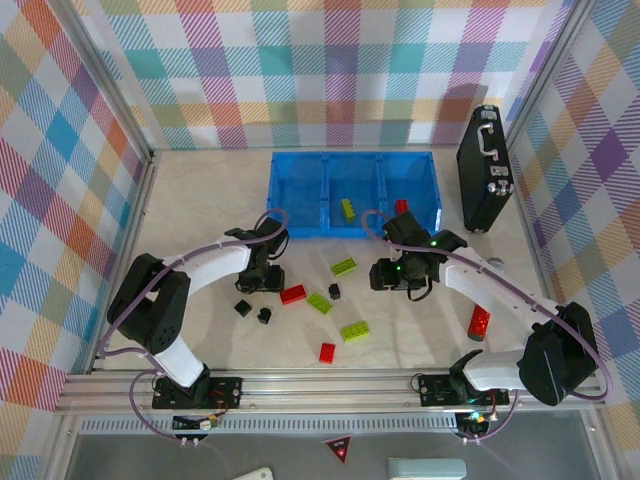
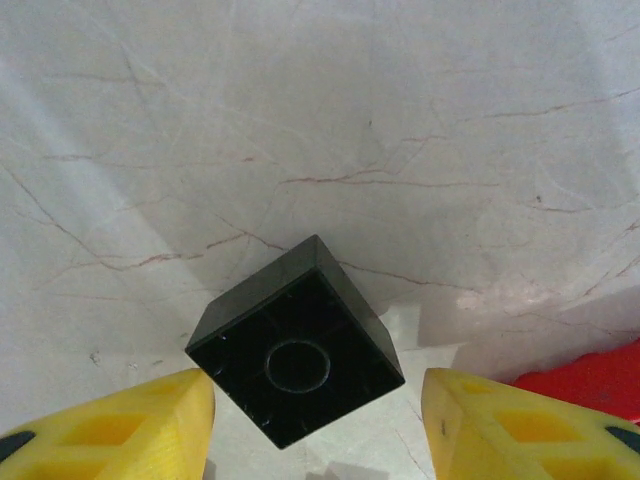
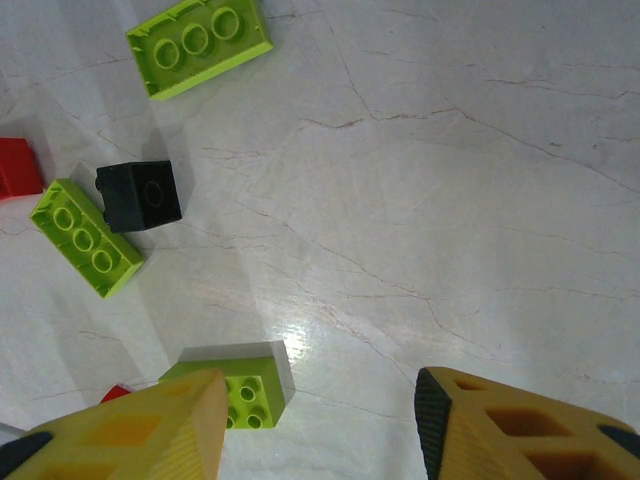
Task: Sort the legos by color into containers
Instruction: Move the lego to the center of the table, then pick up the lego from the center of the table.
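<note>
My left gripper hovers low over the table, open, with a black lego lying studs-down between its yellow fingers. The brick's left corner is close to the left finger and a gap shows on its right. A red lego peeks in at the right edge. My right gripper is open over bare table, with a lime green lego beside its left finger. The blue containers stand at the back, with a green lego in the middle compartment and a red lego in the right one.
Loose on the table lie green legos, red legos and black legos. A red cylinder lies at the right. A black case stands at the back right.
</note>
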